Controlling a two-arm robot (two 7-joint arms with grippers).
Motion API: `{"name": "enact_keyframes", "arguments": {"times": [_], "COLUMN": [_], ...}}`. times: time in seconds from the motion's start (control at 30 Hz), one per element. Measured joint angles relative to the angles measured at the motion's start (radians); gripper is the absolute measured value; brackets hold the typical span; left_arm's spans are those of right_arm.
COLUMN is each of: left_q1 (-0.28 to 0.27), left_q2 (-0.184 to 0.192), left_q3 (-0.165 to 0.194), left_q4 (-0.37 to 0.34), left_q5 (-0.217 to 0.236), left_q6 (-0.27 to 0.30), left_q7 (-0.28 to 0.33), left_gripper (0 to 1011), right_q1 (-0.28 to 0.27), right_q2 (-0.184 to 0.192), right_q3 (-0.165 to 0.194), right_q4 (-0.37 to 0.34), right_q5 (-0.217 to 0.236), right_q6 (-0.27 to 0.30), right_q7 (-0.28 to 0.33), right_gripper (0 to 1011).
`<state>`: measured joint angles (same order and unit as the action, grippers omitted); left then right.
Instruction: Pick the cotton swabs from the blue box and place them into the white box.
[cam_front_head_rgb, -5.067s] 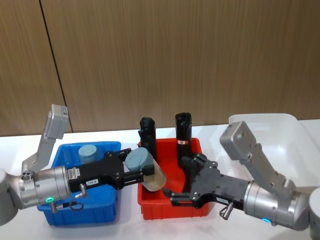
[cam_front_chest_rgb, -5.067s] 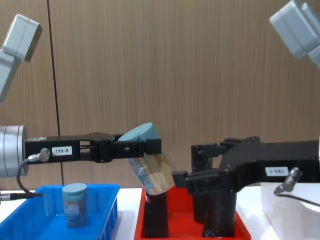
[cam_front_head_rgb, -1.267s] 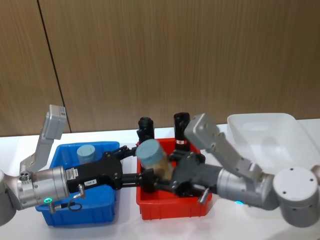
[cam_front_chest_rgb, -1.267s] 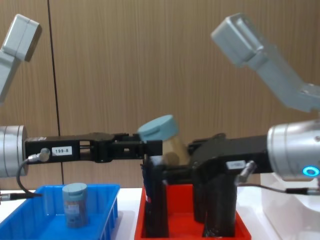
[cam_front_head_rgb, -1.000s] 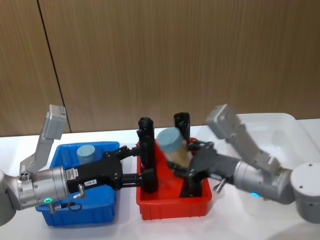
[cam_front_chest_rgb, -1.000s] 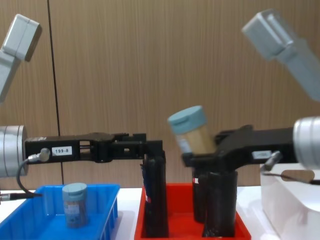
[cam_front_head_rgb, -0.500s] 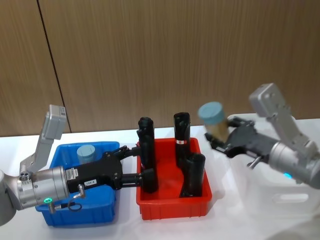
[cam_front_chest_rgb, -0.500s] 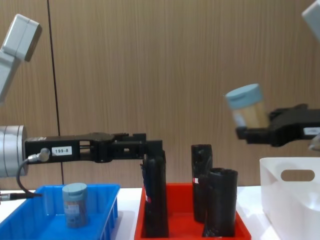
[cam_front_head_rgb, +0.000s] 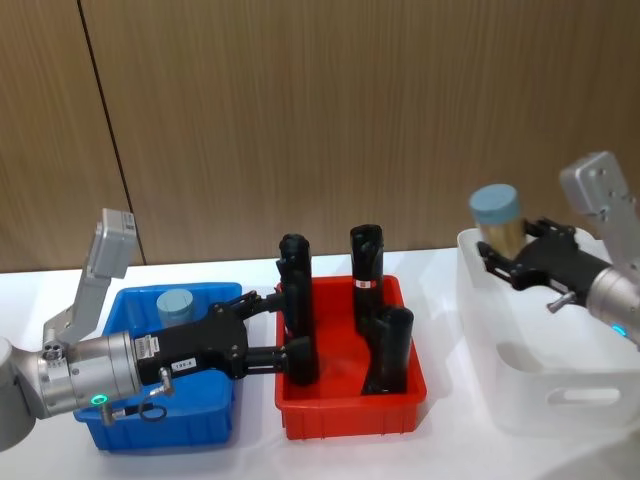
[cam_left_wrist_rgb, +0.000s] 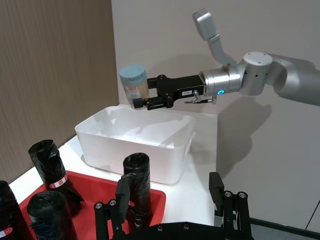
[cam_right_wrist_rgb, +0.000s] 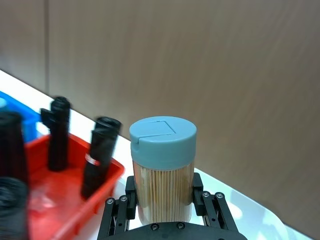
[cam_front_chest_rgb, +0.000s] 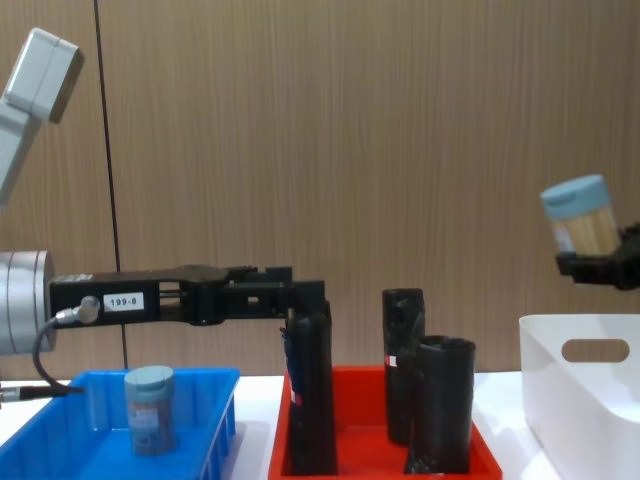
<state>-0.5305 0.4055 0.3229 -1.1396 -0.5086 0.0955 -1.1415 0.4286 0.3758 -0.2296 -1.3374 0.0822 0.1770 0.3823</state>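
Note:
My right gripper (cam_front_head_rgb: 508, 250) is shut on a jar of cotton swabs (cam_front_head_rgb: 498, 222) with a pale blue lid, holding it upright in the air above the white box (cam_front_head_rgb: 545, 395), near that box's left rear rim. The right wrist view has the jar (cam_right_wrist_rgb: 162, 170) between the two fingers (cam_right_wrist_rgb: 128, 204). A second jar of cotton swabs (cam_front_head_rgb: 173, 303) stands in the blue box (cam_front_head_rgb: 160, 425) at the left. My left gripper (cam_front_head_rgb: 286, 326) is open and holds nothing, reaching from over the blue box to the red bin's left edge.
A red bin (cam_front_head_rgb: 350, 410) with four upright black rolls (cam_front_head_rgb: 364, 262) sits between the blue and white boxes. A wood-panelled wall stands close behind the white table (cam_front_head_rgb: 450, 455).
My right gripper has carried the jar rightward from over the red bin to above the white box. The left arm has stayed still with its fingers apart.

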Motion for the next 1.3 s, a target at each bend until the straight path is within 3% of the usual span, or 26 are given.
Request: {"name": "enact_keyframes", "arguments": {"times": [0.63,1.03,1.3], "left_q1": [0.000,0.000,0.000], "left_q2": [0.000,0.000,0.000], "left_q3": [0.000,0.000,0.000], "left_q4": [0.000,0.000,0.000], "left_q5": [0.000,0.000,0.000], "left_q6": [0.000,0.000,0.000], "left_q7": [0.000,0.000,0.000], "left_gripper": [1004,1004,1004], "right_q1": [0.076,0.092,0.092], "right_q2": [-0.013,-0.015,-0.015], "right_q3": [0.008,0.008,0.009], "right_q4": [0.236,0.284,0.288], "right_q5": [-0.033,-0.039,-0.039], "right_q6": [-0.019,-0.022,-0.022], "right_q7": [-0.017,-0.003,0.001], "right_gripper": [642,998,1001]}}
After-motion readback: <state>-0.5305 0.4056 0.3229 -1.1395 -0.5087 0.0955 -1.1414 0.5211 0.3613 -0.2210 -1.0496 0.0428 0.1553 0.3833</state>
